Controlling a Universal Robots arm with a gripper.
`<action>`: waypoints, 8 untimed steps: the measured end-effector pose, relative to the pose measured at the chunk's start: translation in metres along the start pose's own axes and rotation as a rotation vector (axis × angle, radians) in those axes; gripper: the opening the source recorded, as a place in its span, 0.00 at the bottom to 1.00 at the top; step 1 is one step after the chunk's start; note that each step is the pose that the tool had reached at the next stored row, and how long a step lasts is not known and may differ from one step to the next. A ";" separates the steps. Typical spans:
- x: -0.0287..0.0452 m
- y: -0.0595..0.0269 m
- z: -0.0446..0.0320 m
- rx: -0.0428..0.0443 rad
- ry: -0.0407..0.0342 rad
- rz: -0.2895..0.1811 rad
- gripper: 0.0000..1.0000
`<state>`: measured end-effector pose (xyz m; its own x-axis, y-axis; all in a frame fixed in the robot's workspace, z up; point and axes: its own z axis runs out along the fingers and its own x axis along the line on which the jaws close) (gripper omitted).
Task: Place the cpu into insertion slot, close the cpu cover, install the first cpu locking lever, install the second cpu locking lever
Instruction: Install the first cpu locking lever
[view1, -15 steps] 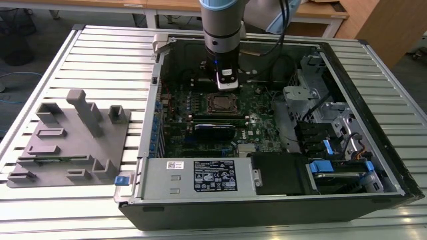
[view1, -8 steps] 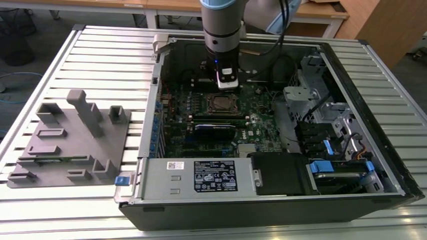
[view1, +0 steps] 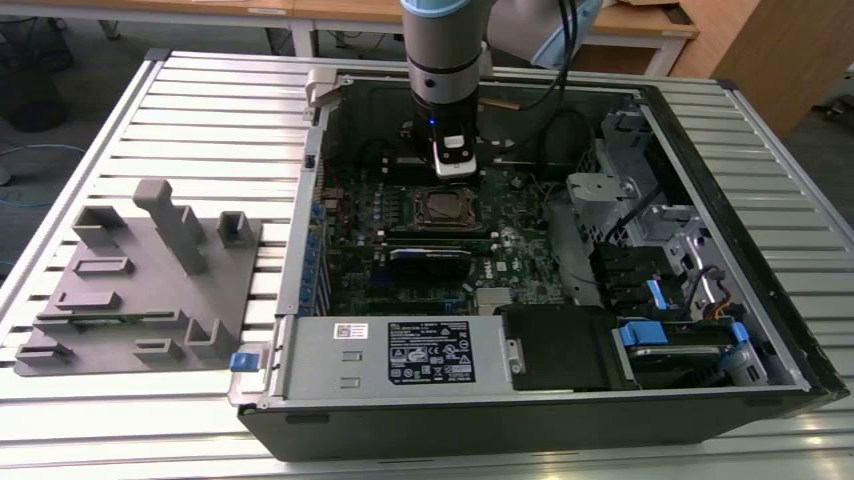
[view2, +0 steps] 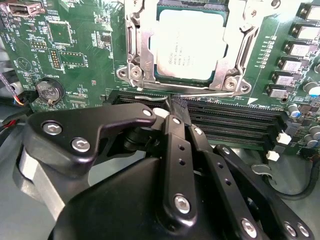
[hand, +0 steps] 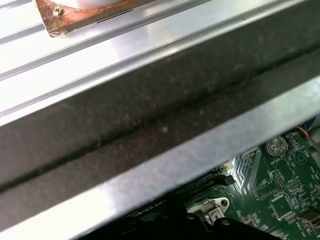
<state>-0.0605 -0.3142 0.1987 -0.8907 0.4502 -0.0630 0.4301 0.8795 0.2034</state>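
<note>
Currently the grey robot arm (view1: 441, 50) is reaching straight down into the open black computer case (view1: 534, 430), which is lying on the slatted aluminium worktop (view1: 200, 100). The black, two-fingered tool (view1: 455, 168) is hanging over the green circuit board (view2: 75, 55), just beside the socket.

In the second wrist view the tool (view2: 175, 107) is showing its fingers drawn together, clenched, with nothing seen between them. Its tips are hovering above the long black memory slots (view2: 235, 122).

Just beyond the tips, the small square cpu with the dull silver-grey top (view2: 187, 47) is sitting flat in the silver-rimmed square insertion slot (view2: 230, 84). The thin silver cpu cover with the square window (view2: 235, 35) is lying down around the chip. A thin silver rod (view2: 131, 47) is running along one side of the cover; I cannot tell whether it is latched.

A round silver coin cell (view2: 48, 91) is sitting on the board to one side of the tool.

Well apart from the tool, outside the case on the exterior view's left, a grey plastic fixture block with upright posts (view1: 134, 290) is resting on the worktop.
</note>
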 end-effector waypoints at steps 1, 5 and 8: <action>0.0000 0.0000 0.0001 0.0056 -0.0026 -0.001 0.11; -0.0006 0.0001 0.0009 0.0292 -0.0139 -0.005 0.11; -0.0008 0.0002 0.0015 0.0477 -0.0230 -0.008 0.11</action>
<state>-0.0595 -0.3142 0.1974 -0.8908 0.4460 -0.0870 0.4300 0.8892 0.1560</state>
